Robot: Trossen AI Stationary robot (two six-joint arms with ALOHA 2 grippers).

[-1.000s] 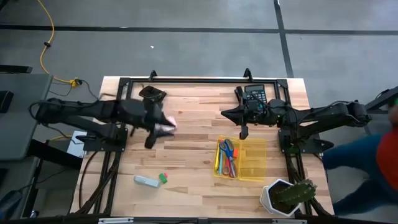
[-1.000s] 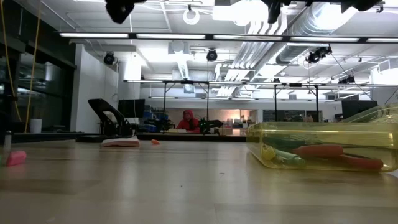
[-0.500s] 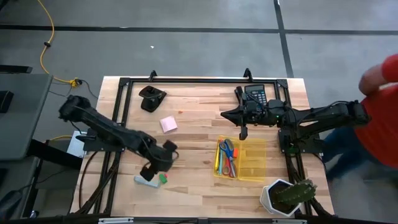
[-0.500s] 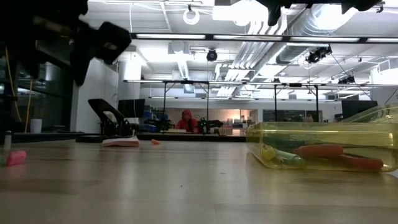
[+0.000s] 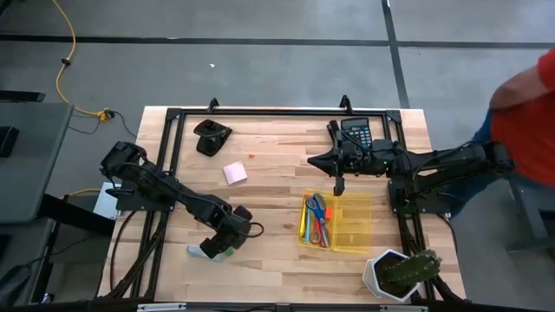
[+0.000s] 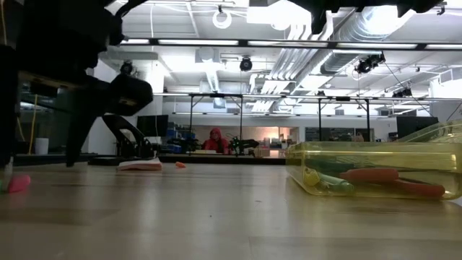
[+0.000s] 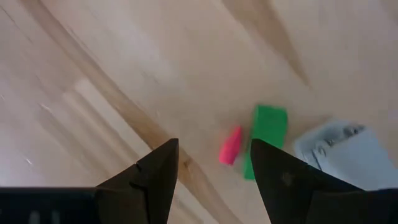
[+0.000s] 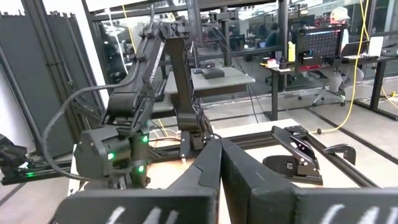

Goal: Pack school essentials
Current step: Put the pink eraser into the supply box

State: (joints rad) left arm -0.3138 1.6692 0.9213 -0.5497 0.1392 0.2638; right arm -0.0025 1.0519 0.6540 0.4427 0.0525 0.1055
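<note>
High view: the left gripper (image 5: 224, 247) hangs low near the desk's (image 5: 277, 143) front-left part, jaws wide, just over a green eraser (image 5: 227, 251) and a pale blue-grey block (image 5: 201, 251). A pink sticky-note pad (image 5: 234, 173) lies twd the desk's centre-left, apart from a black stapler (image 5: 212, 136) near the back edge. A yellow tray (image 5: 355, 230) at front right holds scissors (image 5: 318, 211) w/ red and blue handles, plus pens. The right gripper (image 5: 340, 185) waits over the desk's back-right area, fingers pressed shut, beside a calculator (image 5: 356, 132); a potted cactus (image 5: 399, 273) stands at the front-right corner. Low view: the tray (image 6: 375, 167) sits at right; the left arm (image 6: 65, 72) looms dark at left. Left wrist view: spread fingers (image 7: 155, 180) frame the eraser (image 7: 267, 134) and a small pink piece (image 7: 231, 146) touching it. Right wrist view: closed fingers (image 8: 214, 171) hold nothing.
</note>
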